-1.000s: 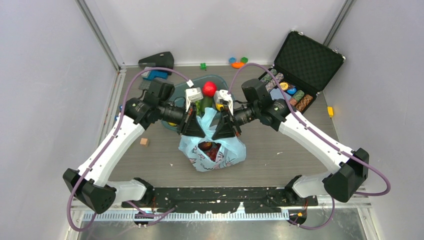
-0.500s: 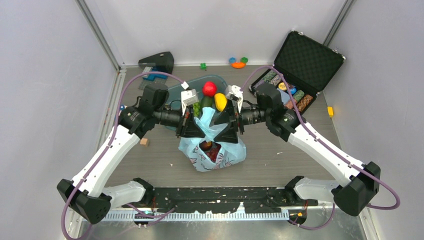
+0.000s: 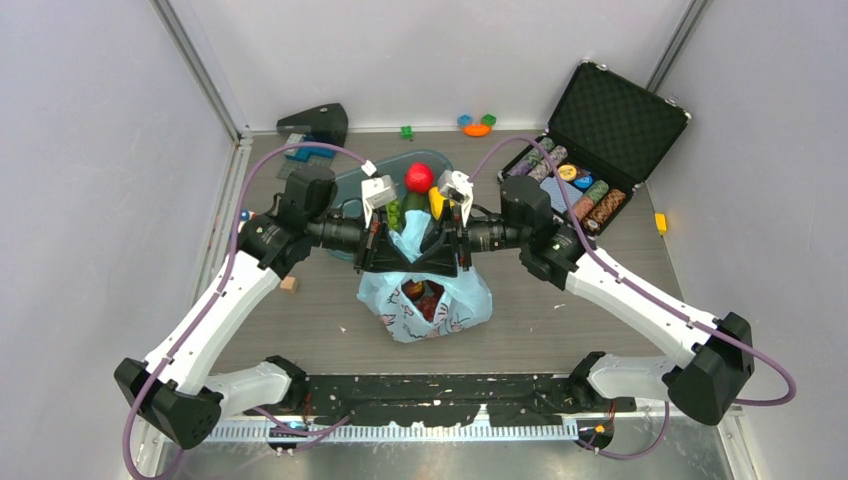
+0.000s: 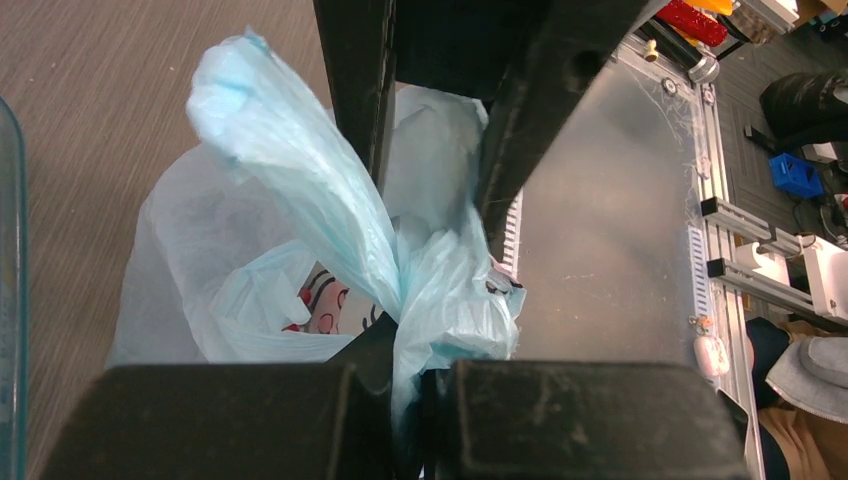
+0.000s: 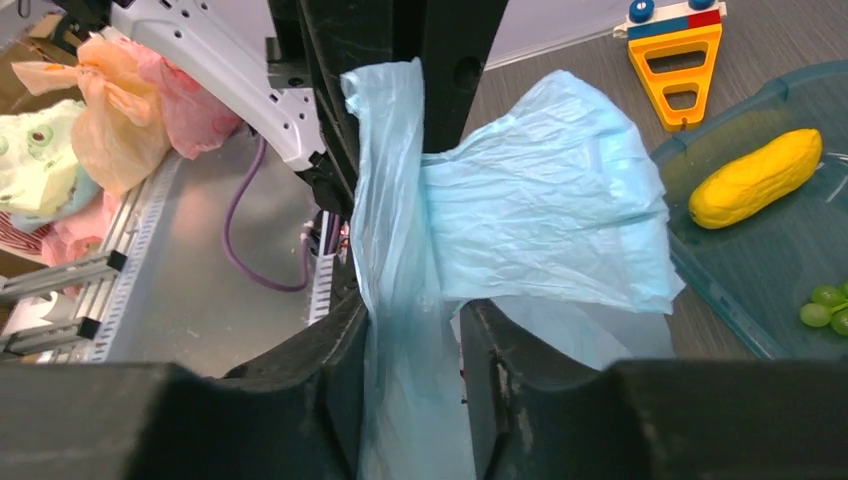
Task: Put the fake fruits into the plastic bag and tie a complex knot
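Observation:
The light-blue plastic bag (image 3: 462,305) sits at the table's middle with dark red fake fruits (image 3: 422,298) showing in its mouth. My left gripper (image 3: 392,258) is shut on a bunched strip of the bag (image 4: 290,150), pinched between its jaws (image 4: 420,400). My right gripper (image 3: 440,258) faces it, nearly touching. Its jaws (image 5: 415,340) stand apart, with a strip of the bag (image 5: 540,200) running loosely between them. A red apple (image 3: 419,178), a yellow fruit (image 5: 755,178) and green grapes (image 5: 825,300) lie in the clear blue tub (image 3: 352,185). No knot shows.
An open black case of poker chips (image 3: 615,120) stands at the back right. Small toy blocks (image 3: 476,125) lie along the back edge. A small wooden block (image 3: 289,284) lies left of the bag and a yellow one (image 3: 661,222) far right. A black object (image 3: 315,122) sits back left.
Both grippers drew apart a little. The right gripper then moved left until the two meet over the bag. The left arm has held still for the last half second.

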Controlling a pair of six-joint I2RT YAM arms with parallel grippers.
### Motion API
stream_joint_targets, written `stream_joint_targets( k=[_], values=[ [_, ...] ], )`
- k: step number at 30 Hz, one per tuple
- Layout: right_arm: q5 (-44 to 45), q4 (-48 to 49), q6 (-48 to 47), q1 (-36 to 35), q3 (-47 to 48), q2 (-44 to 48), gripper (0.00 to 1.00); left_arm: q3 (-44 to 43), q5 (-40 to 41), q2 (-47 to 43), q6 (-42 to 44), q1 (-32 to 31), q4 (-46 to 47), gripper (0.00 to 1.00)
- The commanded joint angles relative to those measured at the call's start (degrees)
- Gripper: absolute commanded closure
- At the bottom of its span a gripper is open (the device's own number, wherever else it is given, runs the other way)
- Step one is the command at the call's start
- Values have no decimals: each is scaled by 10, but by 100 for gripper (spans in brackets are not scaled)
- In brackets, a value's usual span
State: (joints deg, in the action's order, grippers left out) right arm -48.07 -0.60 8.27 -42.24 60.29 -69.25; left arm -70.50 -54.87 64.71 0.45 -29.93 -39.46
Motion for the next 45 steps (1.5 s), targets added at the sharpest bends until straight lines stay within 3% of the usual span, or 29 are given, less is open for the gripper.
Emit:
stream_joint_targets(
  k=[1,4,6,11,15,24,26,31,33,38,41,45],
  values=[
    [1,39,16,-3,9,-13,66,-1,-21,-17,9,-1,16,100],
    [-1,41,15,-3,7,-13,89,-9,-34,-16,28,-1,-7,92],
    [-2,40,13,-3,6,-12,94,-15,-45,-14,31,-1,-14,80],
    [-8,36,5,-3,4,-10,95,-27,-64,-5,6,-1,4,48],
    [-11,30,-1,-4,5,-10,95,-37,-66,2,-22,-1,22,36],
    [-11,15,-13,-4,7,-12,95,-41,-84,-11,-32,-1,38,25],
    [-11,15,-13,-4,7,-12,95,-50,-79,-12,-13,0,4,26],
    [-9,13,-14,-5,7,-9,95,-126,-22,2,137,1,-201,26],
    [-12,14,-12,-5,7,-9,95,-135,-3,-2,161,1,-239,26],
    [-30,30,1,-5,7,-9,95,-118,26,-31,176,1,-235,37],
    [-30,28,-1,-4,7,-9,95,-108,24,-39,131,1,-184,26],
    [-30,22,-5,-5,10,-13,95,-89,30,-36,49,1,-89,23]
  ],
)
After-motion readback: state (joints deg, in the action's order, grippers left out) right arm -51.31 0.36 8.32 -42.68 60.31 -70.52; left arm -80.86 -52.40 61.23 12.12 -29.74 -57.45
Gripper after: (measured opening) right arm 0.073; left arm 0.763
